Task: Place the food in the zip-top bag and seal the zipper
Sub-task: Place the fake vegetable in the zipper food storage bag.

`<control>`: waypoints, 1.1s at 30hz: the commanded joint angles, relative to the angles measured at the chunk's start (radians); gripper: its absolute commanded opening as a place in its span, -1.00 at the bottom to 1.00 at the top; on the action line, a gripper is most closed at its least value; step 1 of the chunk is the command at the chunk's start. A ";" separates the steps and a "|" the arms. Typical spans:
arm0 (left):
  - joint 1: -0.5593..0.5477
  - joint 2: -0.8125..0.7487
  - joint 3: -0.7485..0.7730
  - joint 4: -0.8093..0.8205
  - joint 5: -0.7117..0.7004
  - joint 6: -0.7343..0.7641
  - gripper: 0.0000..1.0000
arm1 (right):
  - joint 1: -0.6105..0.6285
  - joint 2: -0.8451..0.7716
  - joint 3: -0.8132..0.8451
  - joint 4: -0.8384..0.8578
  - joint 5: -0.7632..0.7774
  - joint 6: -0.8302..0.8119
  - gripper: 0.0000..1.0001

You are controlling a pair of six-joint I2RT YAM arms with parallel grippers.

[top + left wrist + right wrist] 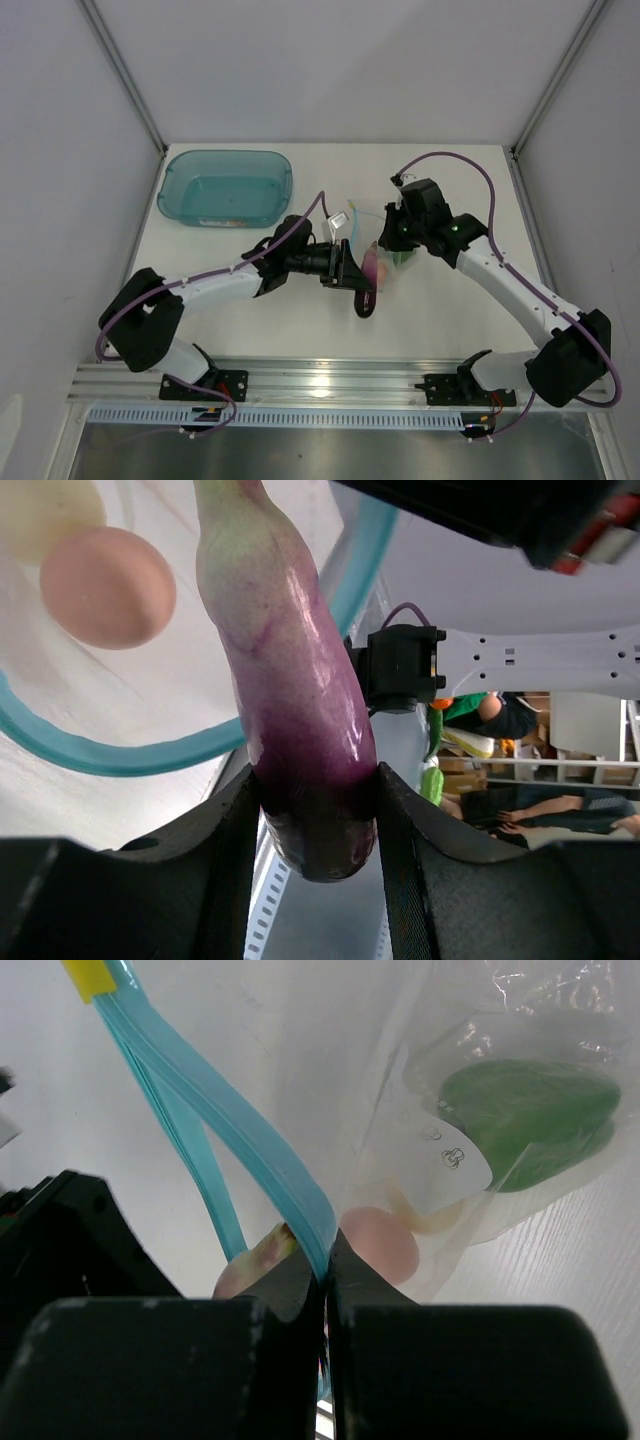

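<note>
Left fingers (200,880) and right fingers (180,1370) both clamp tight.

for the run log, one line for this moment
left gripper: shut on eggplant, at bag mouth; right gripper: shut on zipper; in bag: pepper, pink ball; zipper: open

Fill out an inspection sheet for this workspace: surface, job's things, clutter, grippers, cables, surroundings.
Surface: white table, no spills seen.
Job's things: clear bag with green pepper, pink ball and cream ball inside; eggplant at the mouth; zipper unsealed.
Clutter: teal tub, far left.
Grippers: left gripper shut on eggplant; right gripper shut on zipper.
Cables: purple cable along each arm, no snag seen.
Surroundings: white walls; metal rail at the near edge.
</note>
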 commanded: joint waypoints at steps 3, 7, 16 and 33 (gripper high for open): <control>0.039 0.050 0.059 0.043 0.080 -0.108 -0.99 | 0.007 -0.068 -0.017 0.038 -0.009 -0.047 -1.00; 0.068 0.090 0.091 0.026 0.096 -0.150 -0.99 | 0.010 -0.088 -0.039 0.050 -0.024 -0.063 -1.00; 0.085 0.120 0.251 -0.228 -0.076 -0.085 -0.99 | 0.045 -0.111 -0.080 0.075 -0.050 -0.044 -1.00; 0.065 0.065 0.228 -0.324 -0.528 -0.108 -0.91 | 0.062 -0.092 0.001 0.096 -0.150 0.100 -1.00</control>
